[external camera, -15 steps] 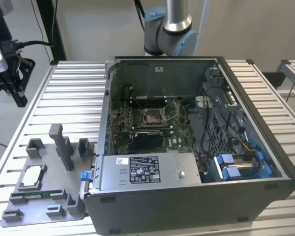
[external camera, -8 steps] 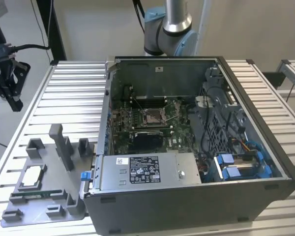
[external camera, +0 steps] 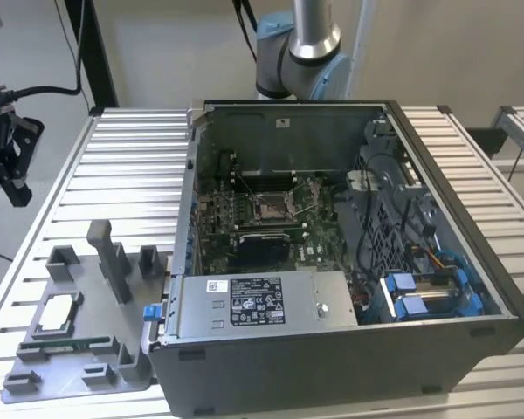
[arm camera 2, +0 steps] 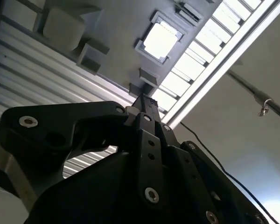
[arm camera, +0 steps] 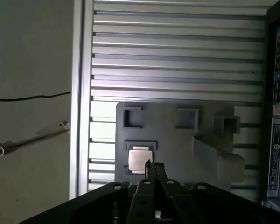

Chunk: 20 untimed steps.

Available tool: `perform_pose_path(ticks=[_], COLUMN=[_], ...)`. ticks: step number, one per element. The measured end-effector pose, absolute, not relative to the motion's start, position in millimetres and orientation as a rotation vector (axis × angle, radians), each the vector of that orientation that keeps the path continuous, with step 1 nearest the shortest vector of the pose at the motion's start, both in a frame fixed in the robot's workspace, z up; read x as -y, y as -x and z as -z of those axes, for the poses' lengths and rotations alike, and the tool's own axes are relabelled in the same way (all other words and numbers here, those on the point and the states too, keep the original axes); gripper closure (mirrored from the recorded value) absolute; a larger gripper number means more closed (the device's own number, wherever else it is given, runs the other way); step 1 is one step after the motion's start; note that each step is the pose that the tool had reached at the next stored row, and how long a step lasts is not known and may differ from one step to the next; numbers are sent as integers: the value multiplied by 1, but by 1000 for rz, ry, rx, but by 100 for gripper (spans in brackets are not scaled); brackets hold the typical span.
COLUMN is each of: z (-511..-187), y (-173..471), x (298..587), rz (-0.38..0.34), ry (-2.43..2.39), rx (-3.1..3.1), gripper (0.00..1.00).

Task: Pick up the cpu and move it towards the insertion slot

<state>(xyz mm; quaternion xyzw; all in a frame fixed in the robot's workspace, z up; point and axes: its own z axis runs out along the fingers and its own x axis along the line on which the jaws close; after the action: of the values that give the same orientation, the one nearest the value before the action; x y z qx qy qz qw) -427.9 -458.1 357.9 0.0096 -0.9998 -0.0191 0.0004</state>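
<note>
Exterior view: the matte black hand (external camera: pixel 14 179) hangs at the exterior view's left over the ribbed aluminium desk (external camera: pixel 122 157). The flat, silvery square cpu (external camera: pixel 57 314) rests in a grey moulded tray (external camera: pixel 96 325). The metal-framed insertion slot (external camera: pixel 273 207) sits inside the open case (external camera: pixel 437 262). In both wrist views the hand is clenched and empty.

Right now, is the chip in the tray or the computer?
In the tray: the cpu lies flat in its pocket, beside the case.

you could read nothing: print on the white label (external camera: pixel 256 301) of the power supply (external camera: pixel 327 288) was illegible.
</note>
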Motion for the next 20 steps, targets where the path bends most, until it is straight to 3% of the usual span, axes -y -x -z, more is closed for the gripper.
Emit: perform_pose_path(ticks=[20], z=[-358], y=[434], x=[462], rz=[60], ry=[-30], rx=[3140], gripper=[100])
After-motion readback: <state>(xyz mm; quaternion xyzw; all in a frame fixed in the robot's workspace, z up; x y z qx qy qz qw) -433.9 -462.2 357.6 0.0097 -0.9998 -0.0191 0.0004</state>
